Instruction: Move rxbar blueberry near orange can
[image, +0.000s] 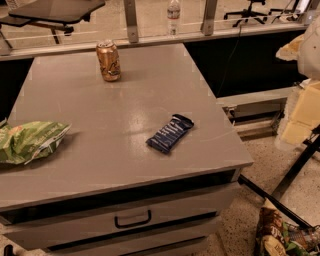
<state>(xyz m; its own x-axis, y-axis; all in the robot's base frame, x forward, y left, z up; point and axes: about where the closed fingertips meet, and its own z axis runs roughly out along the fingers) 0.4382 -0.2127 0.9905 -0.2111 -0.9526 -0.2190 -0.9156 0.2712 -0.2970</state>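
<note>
The rxbar blueberry (170, 133), a flat dark navy bar with pale lettering, lies at an angle on the grey table top (125, 100), towards the front right. The orange can (108, 60) stands upright near the table's far edge, left of centre, well apart from the bar. My gripper is in view. It shows pale and blurred at the right edge, off the table and to the right of the bar.
A green chip bag (27, 141) lies at the table's left edge. A clear plastic bottle (173, 16) stands on the ledge behind the table. Drawers with a handle (132, 219) face front. Black rods (295, 172) and a snack bag (280, 237) are on the floor at right.
</note>
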